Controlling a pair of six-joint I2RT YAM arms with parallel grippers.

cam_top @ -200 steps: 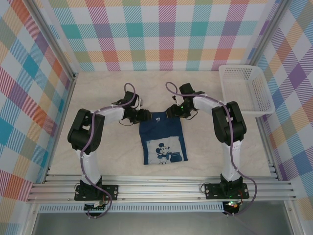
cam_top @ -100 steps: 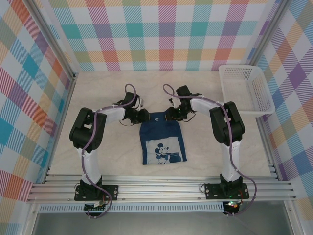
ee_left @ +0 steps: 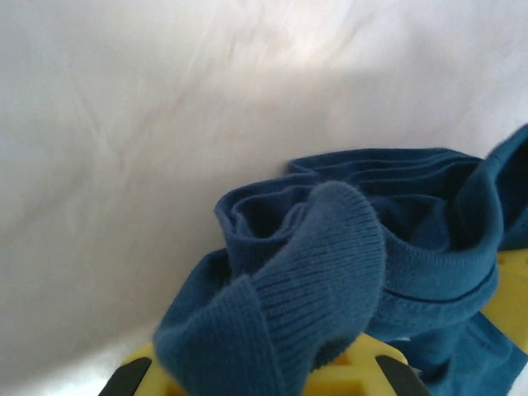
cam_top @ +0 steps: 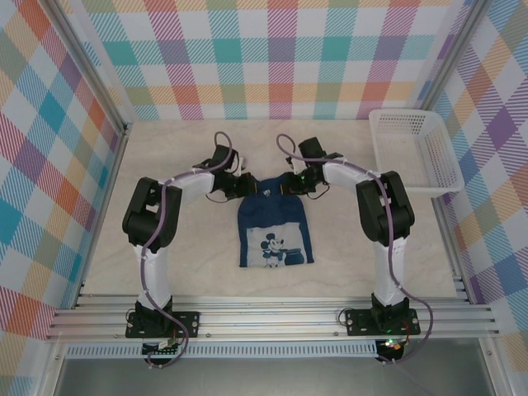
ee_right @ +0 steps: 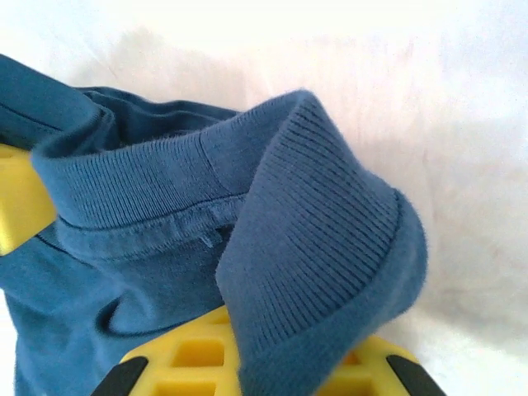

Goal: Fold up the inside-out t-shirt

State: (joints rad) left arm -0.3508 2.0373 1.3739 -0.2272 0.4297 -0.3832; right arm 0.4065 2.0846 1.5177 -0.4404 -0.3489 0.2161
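The inside-out t-shirt is dark navy and lies folded into a narrow upright rectangle mid-table, its pale cartoon print facing up near the front. A small white label shows at its far edge. My left gripper pinches the far left corner, and my right gripper pinches the far right corner. In the left wrist view ribbed navy fabric bunches over the yellow fingers. In the right wrist view a ribbed fold drapes over the yellow fingers. Both grippers are shut on the cloth.
A white plastic basket stands at the back right, against the right wall. The cream table is bounded by checked walls on three sides and by the aluminium rail at the front, where the arm bases sit.
Both grippers closed on the shirt's far corners and drew them slightly away from the bases. The far edge has shifted back and bunched between the fingers.
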